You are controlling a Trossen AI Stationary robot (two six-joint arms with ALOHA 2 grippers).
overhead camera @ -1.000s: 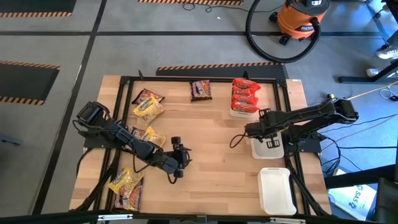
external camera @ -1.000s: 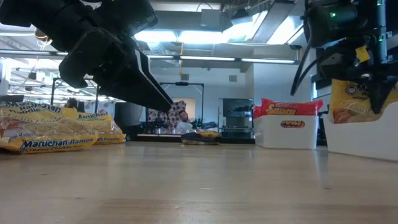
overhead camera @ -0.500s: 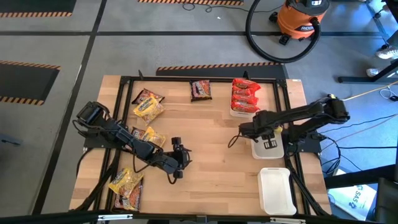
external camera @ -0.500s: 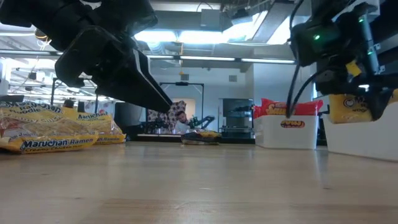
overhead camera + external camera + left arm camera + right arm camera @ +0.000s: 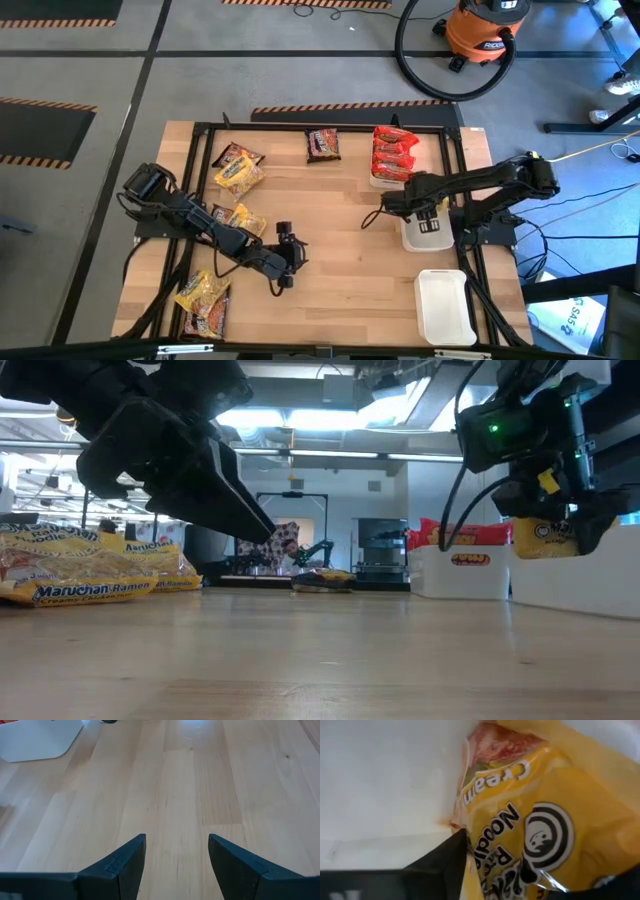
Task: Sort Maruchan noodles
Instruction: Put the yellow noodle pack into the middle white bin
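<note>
On my wooden table [image 5: 340, 220] I count three white trays [image 5: 446, 305]. My right gripper [image 5: 560, 525] is letting go of a yellow noodle packet [image 5: 545, 830] over the right-edge tray. My left gripper [image 5: 176, 857] gapes empty mid-table.

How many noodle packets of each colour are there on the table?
Red packets: 4, stacked in a white tray
Yellow packets: 4, one of them at the right gripper
Dark brown packets: 4
Total: 12, as far as the overhead view shows
</note>
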